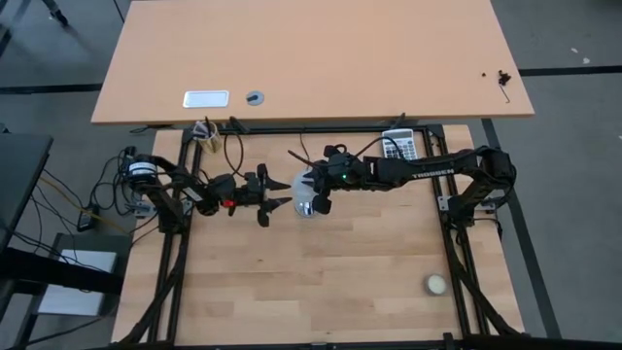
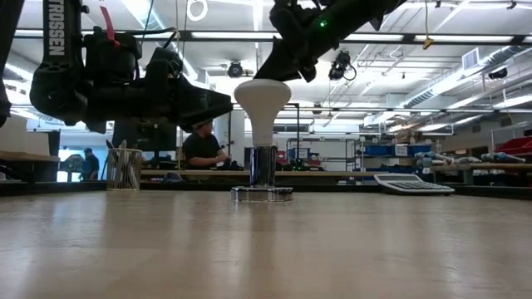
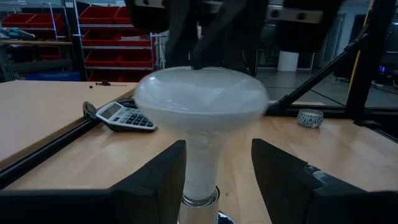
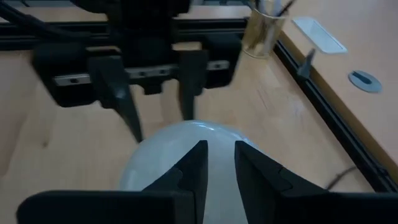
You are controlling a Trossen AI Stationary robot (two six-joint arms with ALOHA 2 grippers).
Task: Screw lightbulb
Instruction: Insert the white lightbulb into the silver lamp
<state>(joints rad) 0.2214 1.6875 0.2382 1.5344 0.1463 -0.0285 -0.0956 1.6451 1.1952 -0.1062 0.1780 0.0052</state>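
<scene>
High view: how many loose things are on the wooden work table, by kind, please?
Lightbulb, standing in its socket: 1
Short patterned cylinder: 1
Calculator: 1
Pen cup: 1
Total: 4

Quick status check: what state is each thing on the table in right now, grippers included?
White dome-topped lightbulb: upright, screw base seated in the socket.
Round grey metal socket: flat on the table, bulb in it.
Left gripper: open, fingertips just short of the bulb, not touching.
Right gripper: above the dome, fingers slightly apart.
Short patterned cylinder: resting alone near the table's corner.
</scene>
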